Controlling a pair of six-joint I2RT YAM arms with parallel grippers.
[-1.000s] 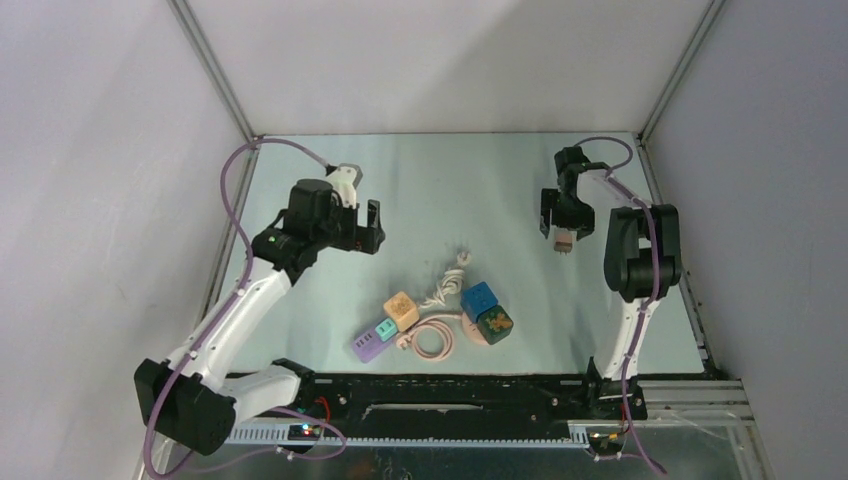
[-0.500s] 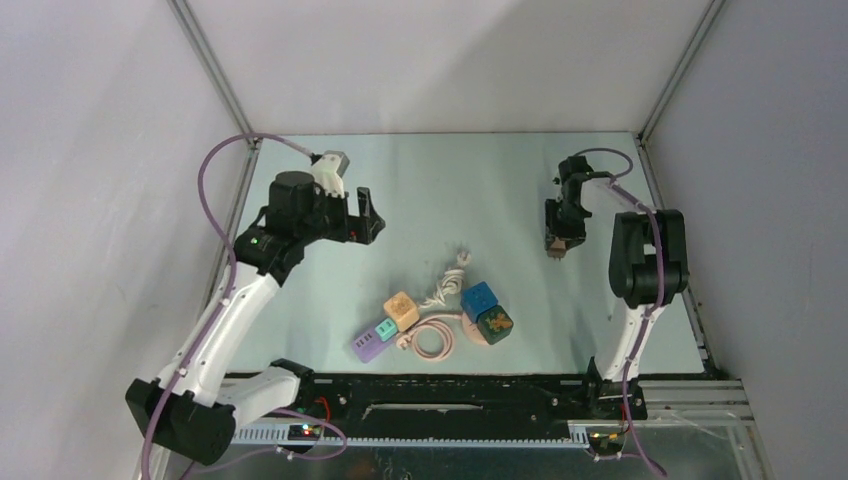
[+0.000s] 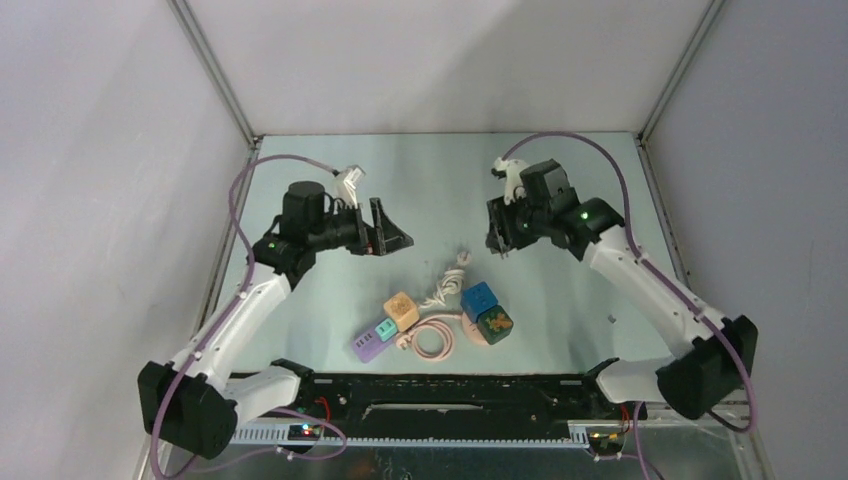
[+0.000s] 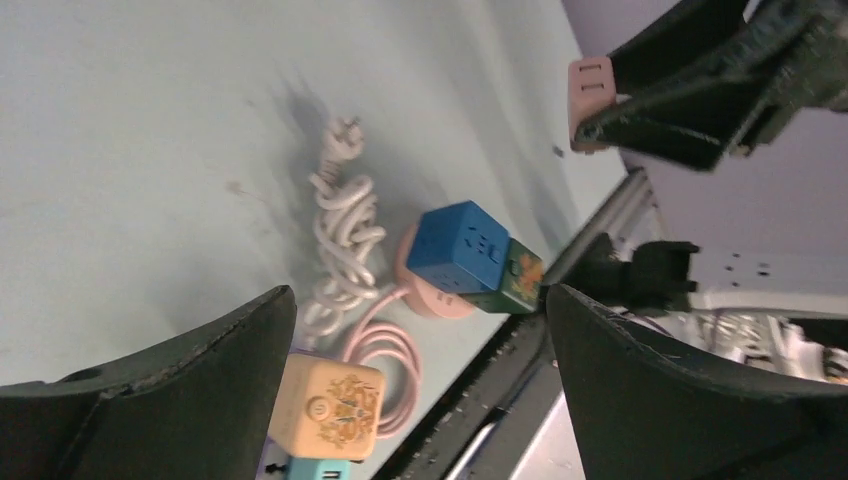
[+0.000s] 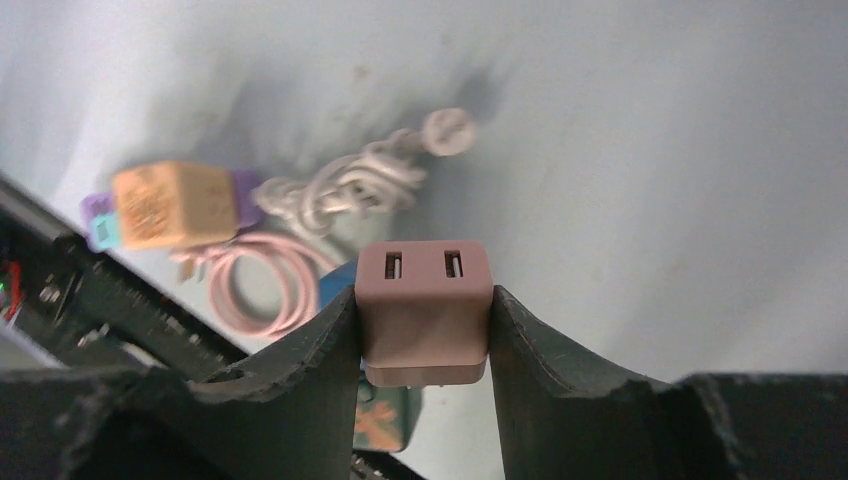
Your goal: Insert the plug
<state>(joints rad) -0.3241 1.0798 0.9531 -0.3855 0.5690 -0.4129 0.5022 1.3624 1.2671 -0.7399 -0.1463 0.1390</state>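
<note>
Plug: pinkish-brown adapter block (image 5: 425, 318), seen centre frame in the right wrist view with two slots facing the camera, held off the table (image 3: 430, 180).
Right gripper (image 5: 425, 300): clamped on the plug's two flat sides.
Left gripper (image 4: 417, 300): jaws wide apart, nothing held.
Handling: judged light, rigid, smooth plastic; slip under insertion force is possible. The flat sides are judged the sound hold.
Prongs: visible below the right gripper's fingers.
Receptacles: blue cube socket (image 4: 458, 248) and orange cube socket (image 3: 401, 309), lower centre of the top view, judged liable to slide.

Cubes, lower centre: three – tan cube (image 3: 401, 309), blue cube (image 3: 479, 298), green cube (image 3: 496, 324).
Small blocks beside tan one: two – purple block (image 3: 369, 347), teal block (image 3: 384, 328).
Cables: two – white cable (image 3: 447, 283), pink cable (image 3: 435, 341).
Plug (image 5: 425, 310): one.
</note>
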